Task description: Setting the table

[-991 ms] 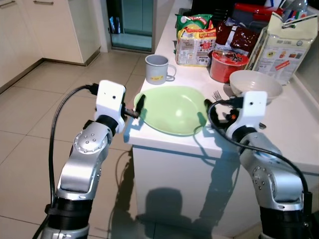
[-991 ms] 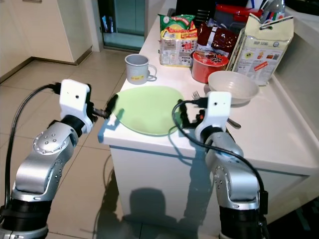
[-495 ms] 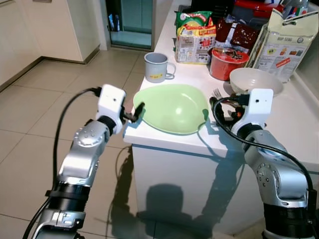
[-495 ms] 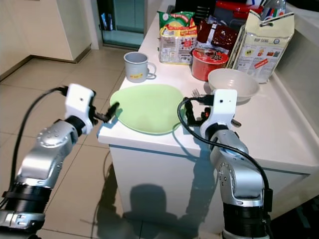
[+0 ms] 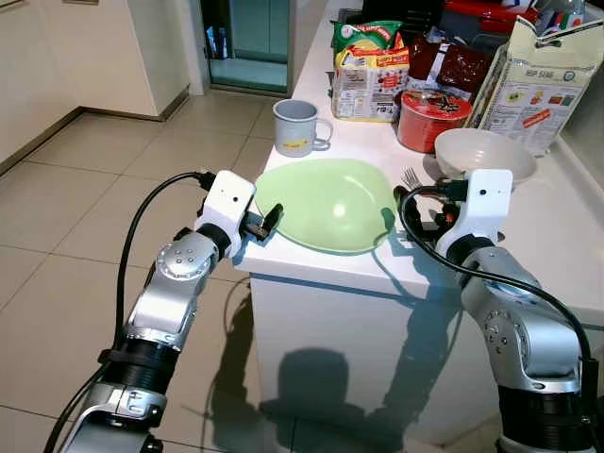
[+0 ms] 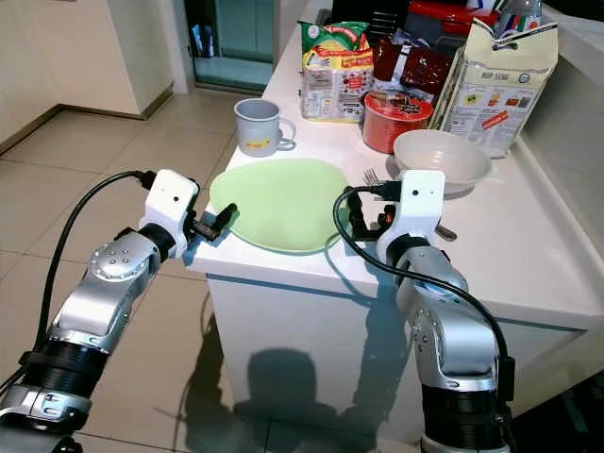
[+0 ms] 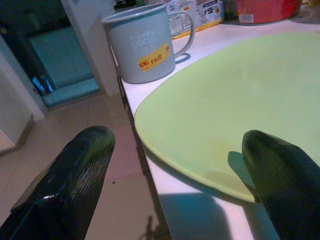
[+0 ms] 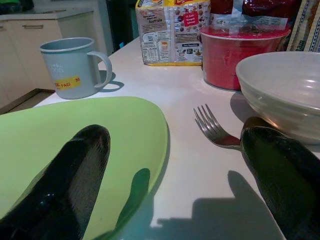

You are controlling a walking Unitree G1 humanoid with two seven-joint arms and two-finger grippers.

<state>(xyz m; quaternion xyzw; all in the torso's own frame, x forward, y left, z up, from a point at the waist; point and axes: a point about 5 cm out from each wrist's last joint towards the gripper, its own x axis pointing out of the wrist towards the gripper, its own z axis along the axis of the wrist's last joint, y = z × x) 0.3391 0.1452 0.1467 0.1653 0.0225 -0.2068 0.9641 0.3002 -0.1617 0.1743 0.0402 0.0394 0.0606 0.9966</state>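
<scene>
A light green plate (image 5: 330,203) lies flat near the front left corner of the white counter (image 5: 566,236). My left gripper (image 5: 261,222) is open at the plate's left rim, level with the counter edge. In the left wrist view its fingers (image 7: 80,165) stand wide apart, with the rim between them. My right gripper (image 5: 400,209) is open at the plate's right rim. One of its fingers (image 8: 75,170) is over the plate and the other is beside a fork (image 8: 212,127). A grey mug (image 5: 294,127) stands behind the plate. A white bowl (image 5: 483,156) sits to its right.
A red tub (image 5: 432,121), snack packets (image 5: 370,71) and a tall paper bag (image 5: 533,85) crowd the back of the counter. Tiled floor (image 5: 75,208) lies open to the left, with a doorway (image 5: 250,42) beyond.
My left arm has swung in closer to the counter corner, bringing its fingers up to the plate's left rim. The right arm has barely moved.
</scene>
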